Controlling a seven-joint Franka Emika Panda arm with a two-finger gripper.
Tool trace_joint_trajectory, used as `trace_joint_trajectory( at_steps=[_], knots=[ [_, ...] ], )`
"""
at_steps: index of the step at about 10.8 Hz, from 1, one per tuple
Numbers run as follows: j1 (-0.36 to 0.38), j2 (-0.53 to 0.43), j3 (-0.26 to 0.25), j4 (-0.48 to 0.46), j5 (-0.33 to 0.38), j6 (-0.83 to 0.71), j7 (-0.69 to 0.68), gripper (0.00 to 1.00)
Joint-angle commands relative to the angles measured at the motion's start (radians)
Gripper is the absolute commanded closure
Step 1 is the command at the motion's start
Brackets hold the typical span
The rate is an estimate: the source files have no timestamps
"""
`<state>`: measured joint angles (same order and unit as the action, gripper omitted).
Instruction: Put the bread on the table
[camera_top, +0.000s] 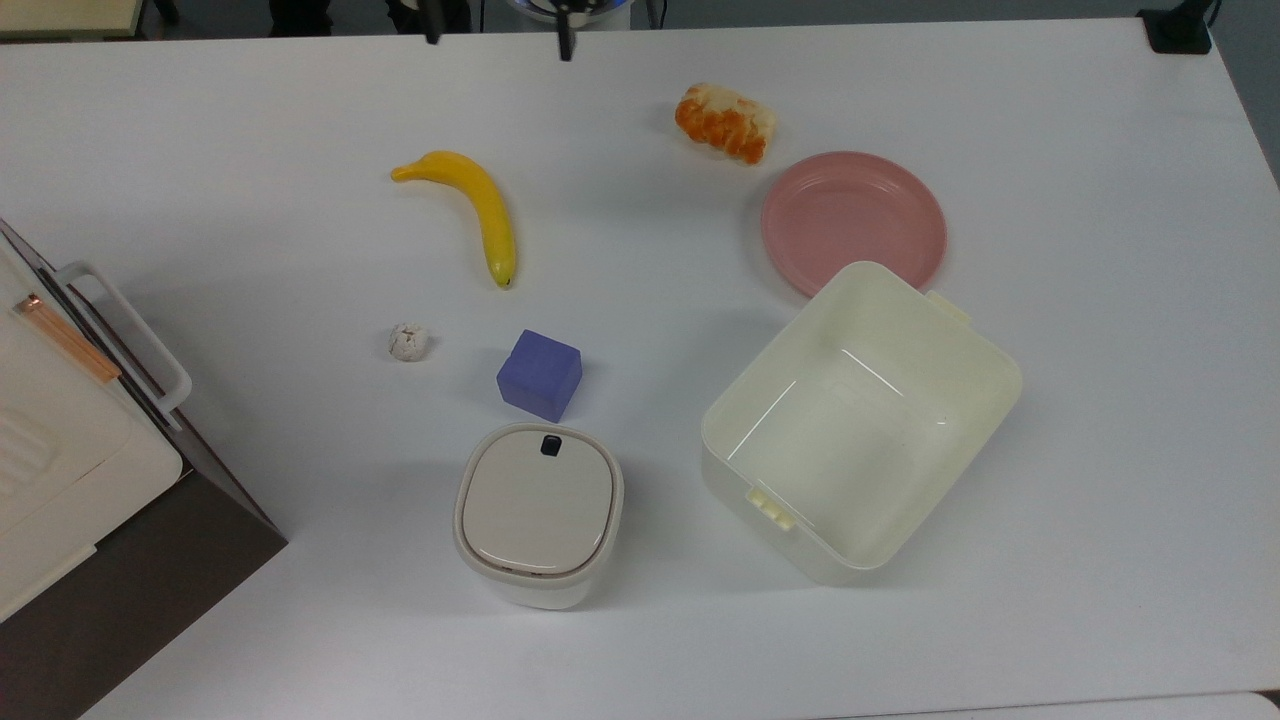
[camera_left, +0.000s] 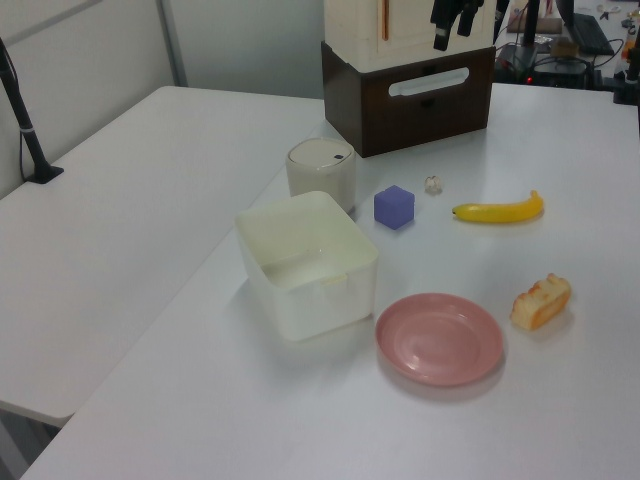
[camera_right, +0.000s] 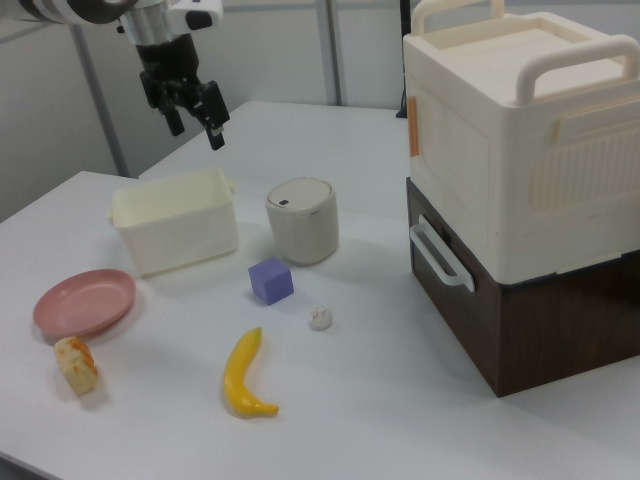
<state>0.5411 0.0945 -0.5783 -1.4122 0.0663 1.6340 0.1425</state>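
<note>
The bread (camera_top: 725, 122) (camera_left: 541, 302) (camera_right: 76, 365), a small pale roll with orange-brown ridges, lies on the white table (camera_top: 1100, 300) (camera_left: 150, 230) just beside the pink plate (camera_top: 853, 220) (camera_left: 440, 338) (camera_right: 84, 300), not on it. My gripper (camera_right: 195, 125) (camera_left: 452, 25) hangs high above the table, well away from the bread. It is open with nothing between its fingers. Two dark fingertips poke in at the top view's upper edge.
A yellow banana (camera_top: 480, 210), a whitish lumpy ball (camera_top: 409, 342) and a purple cube (camera_top: 540, 375) lie mid-table. A lidded round canister (camera_top: 540, 512) and an open cream bin (camera_top: 860, 420) stand nearer the front. A white appliance on a brown box (camera_right: 520, 200) fills the top view's left corner.
</note>
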Motion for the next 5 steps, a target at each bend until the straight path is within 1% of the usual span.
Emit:
trace_joint_trajectory(
  at_steps=[1,5],
  knots=[
    [-0.001,-0.032,0.012,-0.045,0.003,0.024,0.009,0.00],
    [-0.001,-0.035,0.012,-0.044,0.006,0.013,0.012,0.00]
  ],
)
